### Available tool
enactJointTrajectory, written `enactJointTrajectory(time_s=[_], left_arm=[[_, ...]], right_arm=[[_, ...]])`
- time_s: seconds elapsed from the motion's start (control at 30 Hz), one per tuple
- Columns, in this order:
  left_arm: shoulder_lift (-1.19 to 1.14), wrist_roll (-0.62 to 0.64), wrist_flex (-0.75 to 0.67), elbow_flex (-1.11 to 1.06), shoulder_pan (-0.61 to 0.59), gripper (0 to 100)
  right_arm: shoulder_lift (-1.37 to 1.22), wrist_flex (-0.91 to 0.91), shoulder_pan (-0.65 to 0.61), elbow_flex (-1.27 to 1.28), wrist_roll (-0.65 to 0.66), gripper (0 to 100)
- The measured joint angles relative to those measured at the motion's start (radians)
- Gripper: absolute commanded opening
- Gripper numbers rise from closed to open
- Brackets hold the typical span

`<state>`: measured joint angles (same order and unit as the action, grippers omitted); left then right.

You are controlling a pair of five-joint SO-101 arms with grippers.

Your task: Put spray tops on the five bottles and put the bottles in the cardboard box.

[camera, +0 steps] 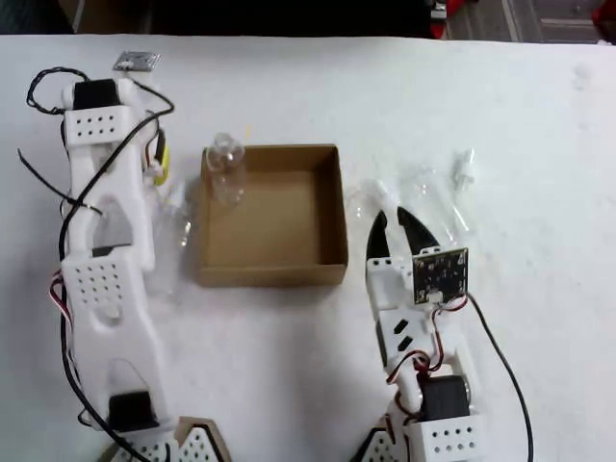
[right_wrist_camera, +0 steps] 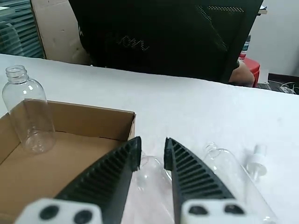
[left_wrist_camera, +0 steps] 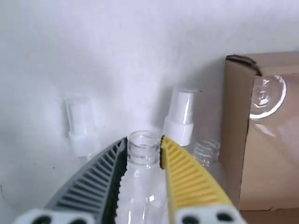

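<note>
On the left arm's side of the cardboard box (camera: 274, 274), the left gripper (left_wrist_camera: 144, 142) is pinching the neck of an uncapped held bottle (left_wrist_camera: 140, 196), its grey and yellow fingers closed snugly on it. Two spray tops (left_wrist_camera: 180, 119) are standing just beyond it; whether either is sitting on a bottle cannot be told. A second open neck (left_wrist_camera: 205, 151) is showing beside the box wall. One boxed bottle (right_wrist_camera: 25, 112) is standing in a corner of the box, topless. Across the box, the right gripper (right_wrist_camera: 152, 154) is hovering partly open, holding nothing, above lying bottles (right_wrist_camera: 219, 163) on the table (camera: 481, 96), a loose spray top (right_wrist_camera: 256, 161) nearby. The task is looking barely begun, with four bottles waiting outside.
</note>
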<state>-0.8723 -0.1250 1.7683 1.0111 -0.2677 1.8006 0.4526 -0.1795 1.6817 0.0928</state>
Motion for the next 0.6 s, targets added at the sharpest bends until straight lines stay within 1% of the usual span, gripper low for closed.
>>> enactJointTrajectory(time_s=[0.17, 0.47, 0.6], left_arm=[[0.025, 0.005, 0.002, 0.000, 0.000, 2], [0.201, 0.005, 0.009, -0.003, 0.000, 2], [0.302, 0.005, 0.009, -0.133, 0.038, 2]], right_arm=[[0.000, 0.000, 0.000, 0.000, 0.000, 7.0], [0.000, 0.000, 0.000, 0.000, 0.000, 7.0], [0.000, 0.000, 0.000, 0.000, 0.000, 7.0]])
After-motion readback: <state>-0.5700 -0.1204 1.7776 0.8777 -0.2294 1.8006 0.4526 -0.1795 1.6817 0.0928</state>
